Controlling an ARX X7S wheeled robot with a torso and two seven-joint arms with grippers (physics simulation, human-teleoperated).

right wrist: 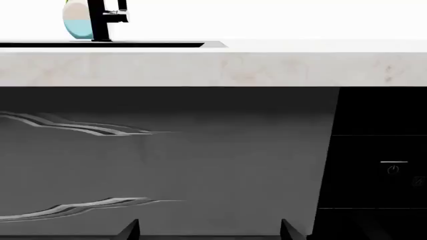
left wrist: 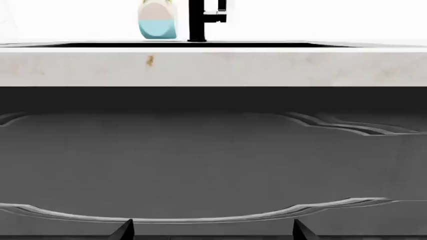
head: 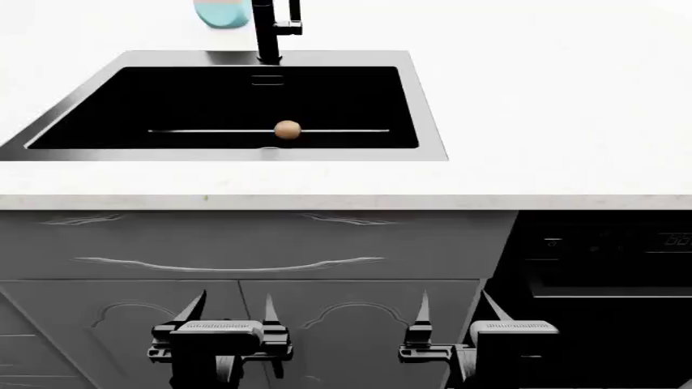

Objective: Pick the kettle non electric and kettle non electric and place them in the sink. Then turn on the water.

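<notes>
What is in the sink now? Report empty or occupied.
Occupied: the sink shows a small round tan object in its black basin. No water runs from the faucet.

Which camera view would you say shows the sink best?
The head view: it looks down into the sink, showing basin, rim and drain. Both wrist views sit below counter height, showing only its thin front edge.

Both arms hang low in front of the robot, level with each other. The left gripper (head: 229,312) and right gripper (head: 454,312) point forward, fingers spread wide, holding nothing.
</notes>
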